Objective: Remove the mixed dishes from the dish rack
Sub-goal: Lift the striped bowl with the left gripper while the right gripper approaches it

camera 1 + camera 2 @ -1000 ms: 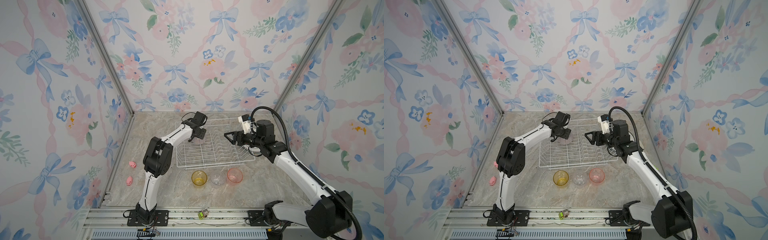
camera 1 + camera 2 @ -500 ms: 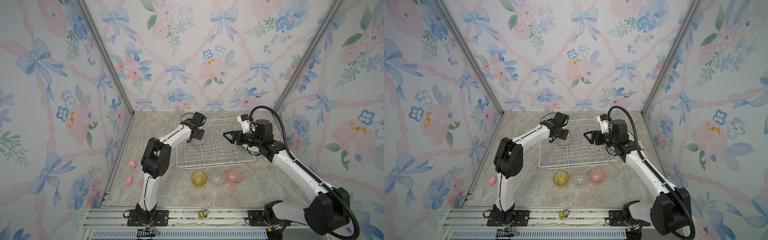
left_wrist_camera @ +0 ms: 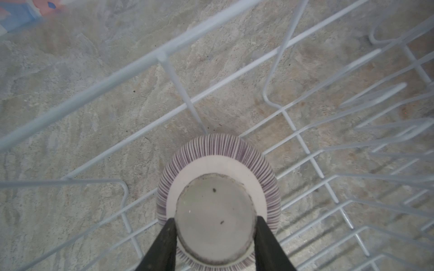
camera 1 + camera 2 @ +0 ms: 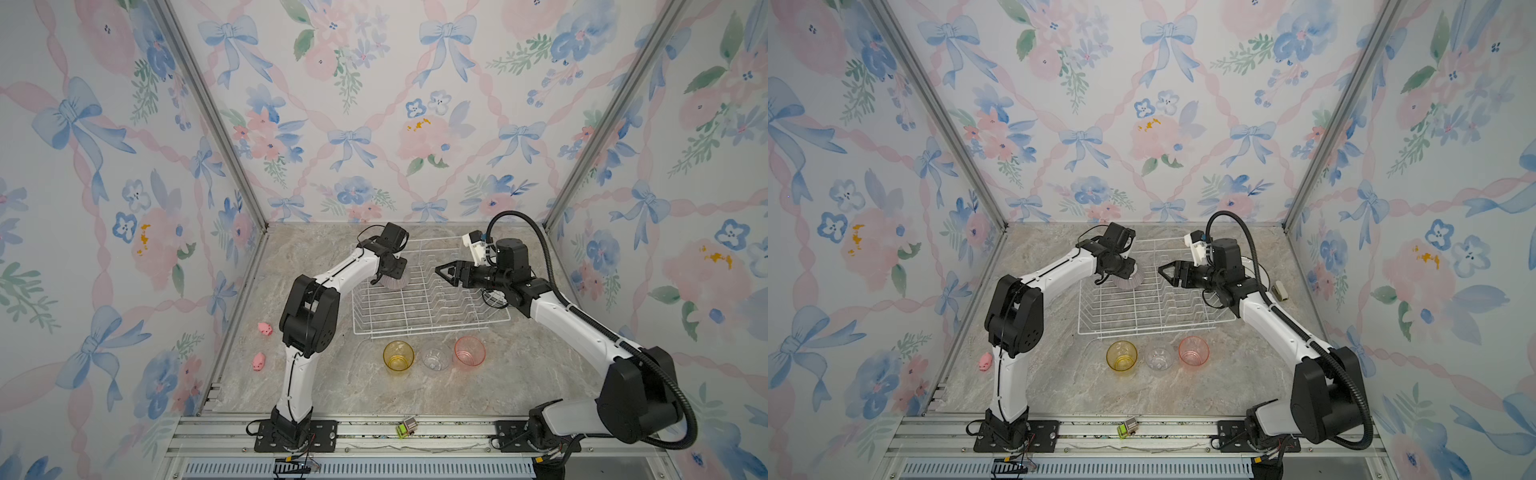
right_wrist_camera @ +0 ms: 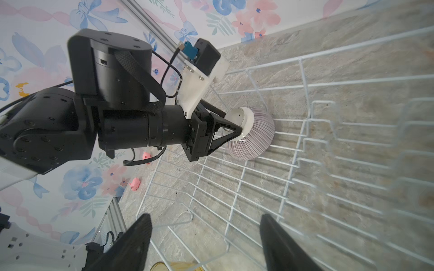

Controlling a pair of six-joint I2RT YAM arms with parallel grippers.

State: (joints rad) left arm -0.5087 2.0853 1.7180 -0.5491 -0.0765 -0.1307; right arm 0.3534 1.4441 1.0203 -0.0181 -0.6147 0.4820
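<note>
Left wrist view: the left gripper [image 3: 214,221] pinches the base of the upside-down ribbed bowl [image 3: 218,150] — the bowl is in the far-left corner of the dish rack [image 4: 432,330]. The right gripper [image 4: 442,271] hangs over the rack's middle, jaws spread wide.

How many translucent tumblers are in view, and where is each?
3, in a row on the table in front of the white wire dish rack: yellow translucent tumbler at left, clear tumbler in the middle, pink tumbler at right. None visible inside the rack.
</note>
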